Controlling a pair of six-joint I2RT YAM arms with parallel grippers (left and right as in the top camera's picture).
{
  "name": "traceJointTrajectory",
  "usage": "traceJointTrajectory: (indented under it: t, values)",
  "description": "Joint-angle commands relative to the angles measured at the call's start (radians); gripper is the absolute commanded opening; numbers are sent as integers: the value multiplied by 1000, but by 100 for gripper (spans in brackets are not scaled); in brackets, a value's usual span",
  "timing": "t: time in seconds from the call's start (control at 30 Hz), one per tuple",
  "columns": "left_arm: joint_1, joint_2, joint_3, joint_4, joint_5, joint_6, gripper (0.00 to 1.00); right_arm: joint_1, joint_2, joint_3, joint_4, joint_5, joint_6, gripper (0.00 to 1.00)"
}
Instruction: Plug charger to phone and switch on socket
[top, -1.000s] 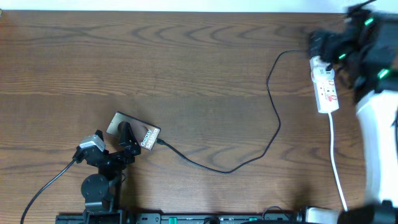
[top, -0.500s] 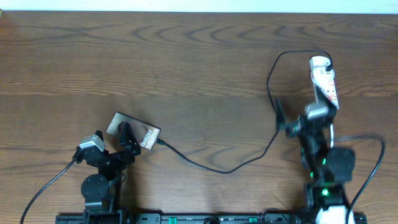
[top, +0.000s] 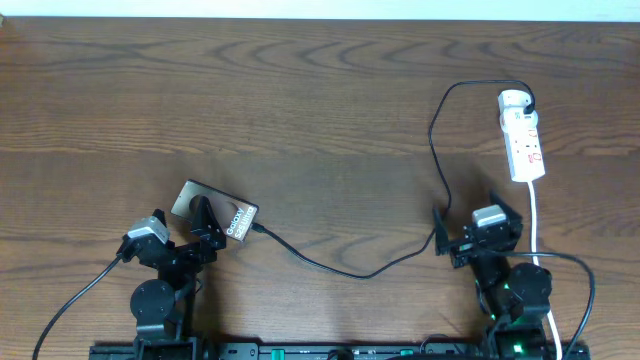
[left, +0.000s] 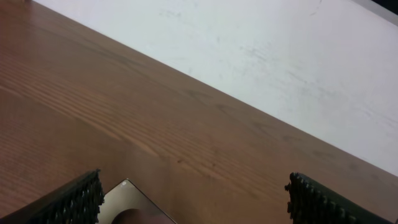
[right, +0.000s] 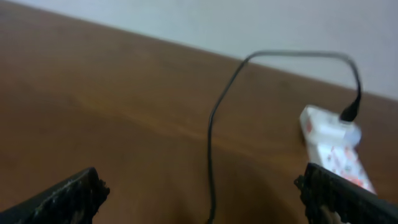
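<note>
The right gripper (top: 447, 235) has left the socket (top: 524, 135), where a second ago its arm covered the strip's far end. It has drawn back to the near edge of the table (top: 300, 100). The socket now lies uncovered, well ahead of the jaws and off to their right, with the adapter of the charger (right: 210, 149) showing at its far end. The cable, just beside the jaws half a second ago, now runs ahead between them
</note>
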Motion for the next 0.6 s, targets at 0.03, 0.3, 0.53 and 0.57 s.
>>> traceJointTrajectory:
  t: [0.03,0.3,0.53,0.57]
  values:
    - [3,-6,-17,-37,-16,-8,92,-3,-173,0,-129,30,26,99]
    - [3,-6,-17,-37,-16,-8,92,-26,-265,0,-130,36,47,99]
    - [3,-6,-17,-37,-16,-8,92,-27,-265,0,-128,36,46,99]
    - [3,-6,-17,-37,-16,-8,92,-27,-265,0,-128,36,46,99]
